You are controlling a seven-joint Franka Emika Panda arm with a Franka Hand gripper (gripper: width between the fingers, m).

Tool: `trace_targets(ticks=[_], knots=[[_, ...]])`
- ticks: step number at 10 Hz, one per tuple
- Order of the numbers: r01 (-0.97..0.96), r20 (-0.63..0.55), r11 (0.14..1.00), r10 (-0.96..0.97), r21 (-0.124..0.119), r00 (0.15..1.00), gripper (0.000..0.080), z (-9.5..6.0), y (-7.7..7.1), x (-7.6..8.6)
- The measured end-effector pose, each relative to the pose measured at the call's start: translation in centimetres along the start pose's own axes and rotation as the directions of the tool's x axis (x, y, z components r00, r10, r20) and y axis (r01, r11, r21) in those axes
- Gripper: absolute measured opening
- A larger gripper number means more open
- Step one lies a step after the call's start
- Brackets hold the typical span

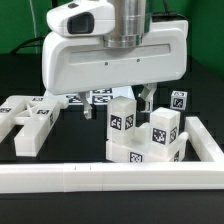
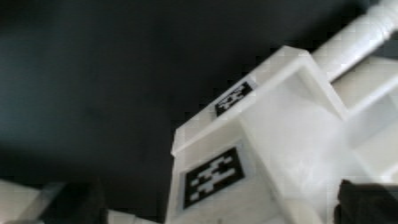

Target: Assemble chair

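The chair is in loose glossy white tagged pieces. A cluster of blocky pieces (image 1: 145, 135) stands at the centre right, and its tall upright block (image 1: 122, 118) rises under my hand. My gripper (image 1: 135, 100) hangs over this cluster, open, with a dark finger (image 1: 148, 97) beside the block. The wrist view shows the same block (image 2: 267, 130) close up with two tags, lying between my jaws, and a dark finger (image 2: 368, 203) apart from its side. A flat joined frame lies at the exterior view's left.
A long white L-shaped rail (image 1: 100, 178) runs along the front and turns up the exterior view's right side (image 1: 210, 140). The marker board (image 1: 98, 97) lies behind the cluster on the black table. A small tagged piece (image 1: 177, 99) stands at the back right.
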State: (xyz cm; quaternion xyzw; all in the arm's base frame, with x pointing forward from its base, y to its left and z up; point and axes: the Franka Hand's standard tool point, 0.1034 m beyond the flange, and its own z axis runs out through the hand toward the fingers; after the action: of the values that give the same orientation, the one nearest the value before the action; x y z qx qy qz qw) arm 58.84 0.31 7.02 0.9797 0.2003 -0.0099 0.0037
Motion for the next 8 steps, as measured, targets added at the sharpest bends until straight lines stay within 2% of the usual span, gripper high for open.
trace_targets(ticks=[3, 4, 5, 6, 7, 8], knots=[[0.150, 0.007, 0.989, -0.150, -0.008, 0.989, 0.0648, 0.07, 0.11, -0.12], [0.139, 0.007, 0.990, -0.139, -0.008, 0.990, 0.0537, 0.08, 0.11, -0.13], [0.139, 0.007, 0.990, -0.139, -0.008, 0.990, 0.0537, 0.09, 0.12, -0.13], [0.131, 0.007, 0.991, -0.131, -0.008, 0.991, 0.0346, 0.09, 0.12, -0.13], [0.116, 0.007, 0.993, -0.116, -0.008, 0.993, 0.0288, 0.10, 0.13, -0.15], [0.104, 0.007, 0.995, -0.104, -0.007, 0.995, 0.0288, 0.11, 0.13, -0.15]])
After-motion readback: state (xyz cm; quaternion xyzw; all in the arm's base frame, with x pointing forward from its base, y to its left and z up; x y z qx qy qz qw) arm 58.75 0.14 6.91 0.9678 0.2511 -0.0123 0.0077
